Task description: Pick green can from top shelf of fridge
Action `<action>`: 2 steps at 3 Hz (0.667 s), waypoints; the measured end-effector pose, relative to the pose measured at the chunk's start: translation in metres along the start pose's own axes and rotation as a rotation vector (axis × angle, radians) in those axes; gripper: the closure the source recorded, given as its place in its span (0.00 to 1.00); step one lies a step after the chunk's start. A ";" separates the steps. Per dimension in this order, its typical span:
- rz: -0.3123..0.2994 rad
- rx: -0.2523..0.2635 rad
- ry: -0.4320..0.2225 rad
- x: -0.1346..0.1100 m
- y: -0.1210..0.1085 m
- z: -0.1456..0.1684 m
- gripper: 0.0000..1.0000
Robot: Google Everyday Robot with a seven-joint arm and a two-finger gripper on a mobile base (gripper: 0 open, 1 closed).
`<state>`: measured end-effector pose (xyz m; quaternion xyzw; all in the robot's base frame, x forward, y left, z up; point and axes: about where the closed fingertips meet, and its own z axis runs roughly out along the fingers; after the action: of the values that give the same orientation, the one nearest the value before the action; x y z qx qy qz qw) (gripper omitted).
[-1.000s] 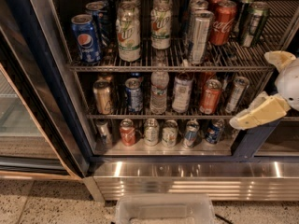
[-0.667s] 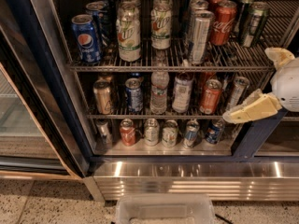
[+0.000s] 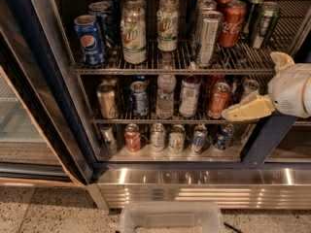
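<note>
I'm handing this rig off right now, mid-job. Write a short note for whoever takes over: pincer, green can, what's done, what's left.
Pincer: at the right edge of the view, in front of the fridge, level with the middle rack and below the top shelf. It is not at the green can.
Green can: upright at the right end of the top shelf, right of the red Coca-Cola can.
Done: the arm is at the fridge; nothing picked yet.
Left: raise the pincer to the top shelf, grasp the green can, draw it out.
</note>
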<state>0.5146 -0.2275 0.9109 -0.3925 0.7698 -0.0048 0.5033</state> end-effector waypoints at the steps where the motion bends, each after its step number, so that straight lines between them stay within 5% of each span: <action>1: 0.004 0.003 -0.001 -0.002 0.000 0.000 0.00; 2: 0.015 0.020 -0.002 -0.004 0.000 0.004 0.00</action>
<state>0.5184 -0.2237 0.9125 -0.3814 0.7722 -0.0083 0.5081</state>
